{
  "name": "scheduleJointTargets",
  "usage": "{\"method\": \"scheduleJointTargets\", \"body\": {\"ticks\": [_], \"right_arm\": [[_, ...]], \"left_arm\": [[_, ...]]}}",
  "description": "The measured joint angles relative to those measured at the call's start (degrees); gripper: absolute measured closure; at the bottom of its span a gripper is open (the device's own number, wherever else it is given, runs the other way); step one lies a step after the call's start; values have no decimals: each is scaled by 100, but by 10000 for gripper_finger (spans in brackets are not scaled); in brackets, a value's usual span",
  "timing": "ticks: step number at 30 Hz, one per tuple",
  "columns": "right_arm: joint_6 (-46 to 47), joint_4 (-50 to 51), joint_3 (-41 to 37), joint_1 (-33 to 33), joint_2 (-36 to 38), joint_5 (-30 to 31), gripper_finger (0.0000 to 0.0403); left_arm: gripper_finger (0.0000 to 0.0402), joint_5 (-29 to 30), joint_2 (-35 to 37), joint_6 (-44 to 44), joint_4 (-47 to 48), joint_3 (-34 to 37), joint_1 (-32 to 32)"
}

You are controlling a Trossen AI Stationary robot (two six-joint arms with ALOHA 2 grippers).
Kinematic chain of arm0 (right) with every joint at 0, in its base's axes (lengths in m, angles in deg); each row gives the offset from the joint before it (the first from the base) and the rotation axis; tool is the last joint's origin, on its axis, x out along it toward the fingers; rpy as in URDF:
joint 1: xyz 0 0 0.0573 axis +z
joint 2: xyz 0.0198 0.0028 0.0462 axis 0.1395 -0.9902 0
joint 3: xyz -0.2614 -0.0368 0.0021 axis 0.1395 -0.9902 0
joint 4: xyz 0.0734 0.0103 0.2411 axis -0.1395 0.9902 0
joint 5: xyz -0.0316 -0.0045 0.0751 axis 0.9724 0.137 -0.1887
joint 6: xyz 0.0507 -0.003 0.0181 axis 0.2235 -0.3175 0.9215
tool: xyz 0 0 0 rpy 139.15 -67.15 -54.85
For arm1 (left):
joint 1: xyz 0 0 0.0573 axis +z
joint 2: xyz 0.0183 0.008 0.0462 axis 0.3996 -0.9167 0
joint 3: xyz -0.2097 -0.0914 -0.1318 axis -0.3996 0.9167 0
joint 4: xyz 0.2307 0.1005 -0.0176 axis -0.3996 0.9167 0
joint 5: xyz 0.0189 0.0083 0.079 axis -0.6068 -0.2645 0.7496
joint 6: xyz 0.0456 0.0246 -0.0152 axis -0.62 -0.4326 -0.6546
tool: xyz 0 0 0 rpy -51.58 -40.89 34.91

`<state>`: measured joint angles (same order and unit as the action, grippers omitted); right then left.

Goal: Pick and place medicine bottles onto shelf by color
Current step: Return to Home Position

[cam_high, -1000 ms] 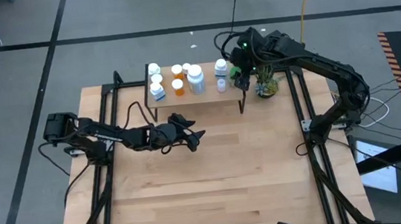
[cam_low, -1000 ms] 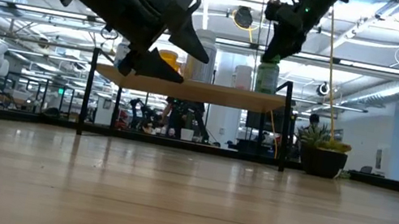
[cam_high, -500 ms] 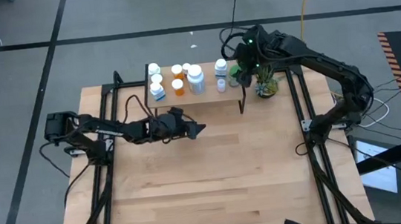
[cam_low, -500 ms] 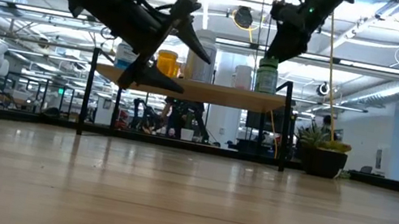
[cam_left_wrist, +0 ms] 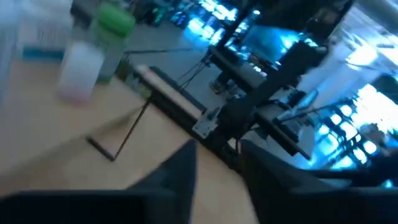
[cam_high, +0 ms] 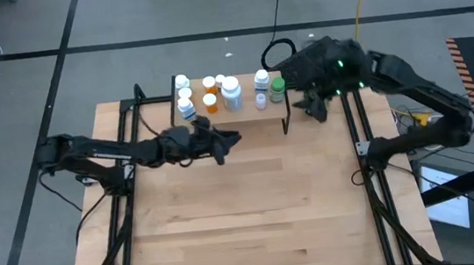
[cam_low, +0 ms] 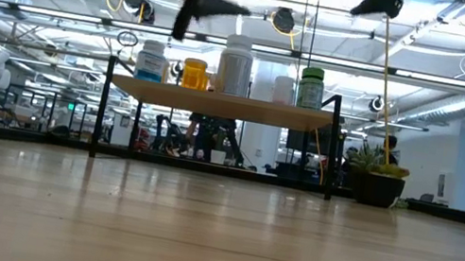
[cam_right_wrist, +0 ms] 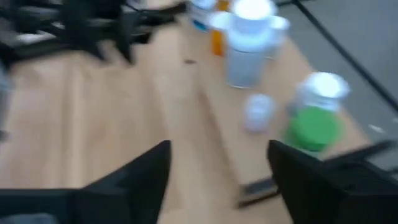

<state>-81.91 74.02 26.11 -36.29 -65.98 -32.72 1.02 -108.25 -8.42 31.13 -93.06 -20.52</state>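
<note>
The shelf point(cam_high: 249, 116) stands at the table's far edge with several medicine bottles upright on their bases: blue-white ones point(cam_high: 185, 109) at its left end, orange ones point(cam_high: 212, 102), a tall white one point(cam_high: 231, 92) and a green-capped one point(cam_high: 277, 87) at its right end. My left gripper point(cam_high: 232, 139) hangs open and holds nothing, high above the table, just in front of the shelf's middle. My right gripper point(cam_high: 314, 107) is open with nothing in it, up beyond the shelf's right end, with the green-capped bottle point(cam_right_wrist: 313, 129) ahead of it.
A small potted plant point(cam_low: 375, 180) stands on the table right of the shelf, below my right arm. The shelf's thin black legs point(cam_low: 333, 158) reach down to the tabletop. The near half of the wooden tabletop point(cam_high: 255, 219) is bare.
My right gripper has let go of the green-capped bottle, which stays upright on the shelf's right end, and has risen and drawn back toward the table's right edge. My left gripper has risen and gone toward the far edge, its fingers closing part way.
</note>
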Motion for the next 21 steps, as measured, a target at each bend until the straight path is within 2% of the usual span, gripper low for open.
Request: {"method": "scheduleJointTargets", "body": {"ticks": [4, 5, 7, 8, 11, 14, 18, 21], "right_arm": [[855, -922, -826, 777, 588, -5, 265], [997, -1265, -1103, 967, 748, -17, 299], [1070, -2058, -1733, 1288, 1067, -185, 366], [950, -2432, -2080, 1397, 1207, -361, 383], [531, -3429, -3204, 1653, 1577, -1003, 381], [462, -4443, -4178, 1824, 1852, -1145, 374], [258, -6764, -5389, 1952, 2216, -1157, 396], [134, -8144, -6051, 1839, 2499, -1170, 399]], "left_arm": [[374, -500, 772, -1100, 187, 4, 59], [387, -664, 1011, -1393, 395, 6, 74], [386, -892, 1374, -1929, 844, -3, 65], [381, -903, 1555, -2232, 1270, -5, 65], [365, -581, 1872, -2826, 2617, 6, 63], [363, -502, 2018, -2754, 3750, 17, 17], [392, -676, 2103, -2824, 4057, 120, -438], [392, -389, 2229, -2804, 3979, 360, -720]]}}
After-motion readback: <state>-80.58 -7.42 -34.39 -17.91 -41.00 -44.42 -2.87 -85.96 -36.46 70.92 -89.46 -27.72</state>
